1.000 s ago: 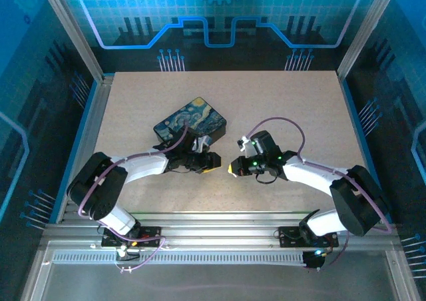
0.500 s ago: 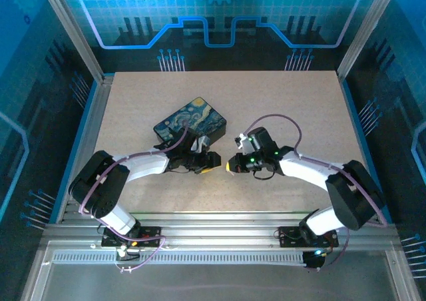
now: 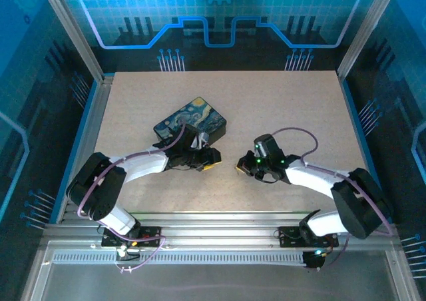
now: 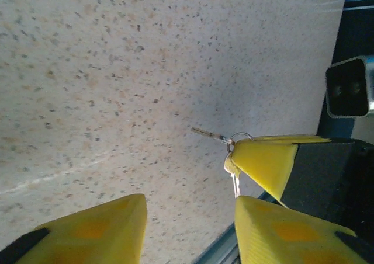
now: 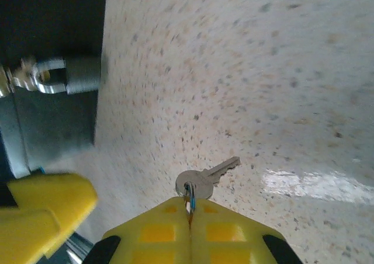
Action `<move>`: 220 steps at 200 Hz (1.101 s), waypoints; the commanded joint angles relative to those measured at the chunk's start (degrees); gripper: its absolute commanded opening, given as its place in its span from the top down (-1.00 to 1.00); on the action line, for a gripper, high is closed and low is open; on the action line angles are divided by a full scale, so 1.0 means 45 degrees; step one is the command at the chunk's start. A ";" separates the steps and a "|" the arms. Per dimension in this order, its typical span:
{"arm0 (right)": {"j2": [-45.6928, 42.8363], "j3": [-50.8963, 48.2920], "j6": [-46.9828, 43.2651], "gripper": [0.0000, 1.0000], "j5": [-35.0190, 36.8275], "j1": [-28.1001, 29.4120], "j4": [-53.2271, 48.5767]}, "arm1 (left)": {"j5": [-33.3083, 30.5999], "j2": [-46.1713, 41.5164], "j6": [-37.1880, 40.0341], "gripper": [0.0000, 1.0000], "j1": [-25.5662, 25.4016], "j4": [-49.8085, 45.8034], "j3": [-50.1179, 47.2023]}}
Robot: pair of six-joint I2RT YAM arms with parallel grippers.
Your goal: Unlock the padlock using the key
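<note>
Top view: box [image 3: 190, 120] on tabletop [image 3: 286, 101], left of centre, towards the back. Left end effector [image 3: 211, 160] just in front of box, at its right corner. Right end effector [image 3: 239, 169] to the right of it, near, tips facing, apart.

Right wrist view: key [image 5: 205, 179] just ahead of R tips, its ring pinched betw. them, blade pointing up-right; touching tabletop or not, can't tell. Padlock [image 5: 80, 76] upper left, well apart from key, shackle on its left side.

Left wrist view: key sticks out left from R tip, beyond the gap betw. L fingers [image 4: 87, 229], which stand apart.
</note>
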 commanded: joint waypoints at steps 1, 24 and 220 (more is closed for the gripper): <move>-0.0707 -0.0468 0.4719 1.00 0.1969 0.0291 0.0200 | 0.0355 -0.0285 -0.1657 0.21 -0.0321 0.1347 -0.0327; -0.0909 0.0101 0.6472 1.00 0.2633 0.0656 -0.0657 | 0.0363 -0.0142 -0.2857 0.32 -0.0562 0.2515 -0.0661; 0.1210 0.1545 0.8812 1.00 0.2430 0.1672 0.1555 | 0.0704 0.1055 -0.5016 0.67 -0.0758 0.4936 -0.1166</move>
